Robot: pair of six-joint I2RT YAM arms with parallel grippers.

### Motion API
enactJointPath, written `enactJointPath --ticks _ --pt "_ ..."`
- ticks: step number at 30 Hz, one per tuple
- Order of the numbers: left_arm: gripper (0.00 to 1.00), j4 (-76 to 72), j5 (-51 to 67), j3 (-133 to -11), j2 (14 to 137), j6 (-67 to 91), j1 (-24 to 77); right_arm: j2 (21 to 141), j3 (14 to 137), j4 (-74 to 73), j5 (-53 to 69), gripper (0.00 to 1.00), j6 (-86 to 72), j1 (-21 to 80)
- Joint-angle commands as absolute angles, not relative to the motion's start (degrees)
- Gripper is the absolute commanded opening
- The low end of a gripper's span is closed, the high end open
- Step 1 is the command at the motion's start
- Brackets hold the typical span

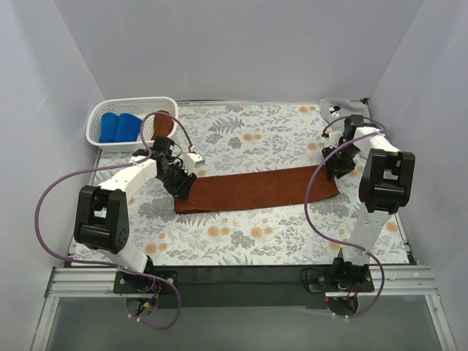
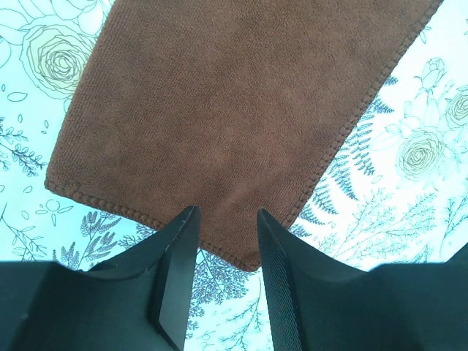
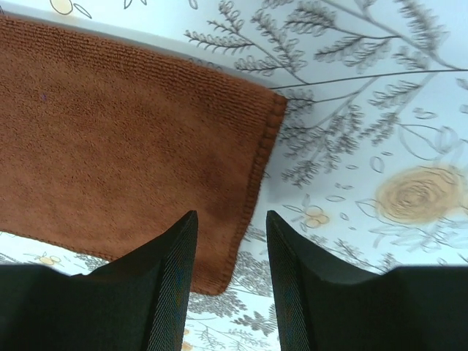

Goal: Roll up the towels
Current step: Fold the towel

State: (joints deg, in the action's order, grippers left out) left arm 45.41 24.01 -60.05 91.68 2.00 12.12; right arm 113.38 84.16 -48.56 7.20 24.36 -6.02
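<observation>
Left gripper point(image 2: 227, 213) jaws were parted, nothing pinched, over the left short end of the rust-brown towel point(image 1: 256, 189); right gripper point(image 3: 232, 217) was likewise released over its right end. Towel lay flat, long axis left-right, one end under each arm. Blue towels point(image 1: 121, 126) sat in the white basket point(image 1: 97, 121) far left, grey towel point(image 1: 333, 108) far right; I saw nothing blocking the roll

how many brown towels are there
2. One rust-brown cloth towel lies flat across the middle of the floral table; a second rust-brown towel sits at the right end of the white perforated plastic basket, beside blue rolled towels. The basket may hide more.
</observation>
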Motion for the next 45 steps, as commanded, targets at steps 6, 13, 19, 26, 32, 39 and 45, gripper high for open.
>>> enactJointPath --ticks 6,13,19,26,32,39,45 --pt "0.35 44.9 25.3 -63.5 90.5 2.5 12.2 115.8 79.1 -49.9 11.7 0.37 22.1 -5.8" --pt "0.35 45.4 25.6 -64.8 91.3 2.5 12.1 115.2 77.5 -49.5 12.1 0.06 22.5 -5.9" --pt "0.36 46.3 26.4 -65.2 90.6 2.5 12.2 113.3 83.7 -51.3 8.5 0.01 25.9 -10.6" --pt "0.38 46.8 29.1 -65.3 91.2 2.1 12.1 114.1 94.0 -63.5 16.6 0.01 31.5 -12.4" --pt "0.68 47.0 32.3 -66.6 92.2 2.1 12.1 111.1 89.7 -65.3 22.9 0.01 31.7 -7.7" --pt "0.98 47.1 34.7 -67.7 91.9 2.6 12.0 111.4 88.8 -65.2 32.1 0.01 29.4 -1.6" --pt "0.98 46.8 35.3 -66.9 93.1 3.0 12.1 115.4 88.8 -63.3 35.3 0.01 27.8 4.7"
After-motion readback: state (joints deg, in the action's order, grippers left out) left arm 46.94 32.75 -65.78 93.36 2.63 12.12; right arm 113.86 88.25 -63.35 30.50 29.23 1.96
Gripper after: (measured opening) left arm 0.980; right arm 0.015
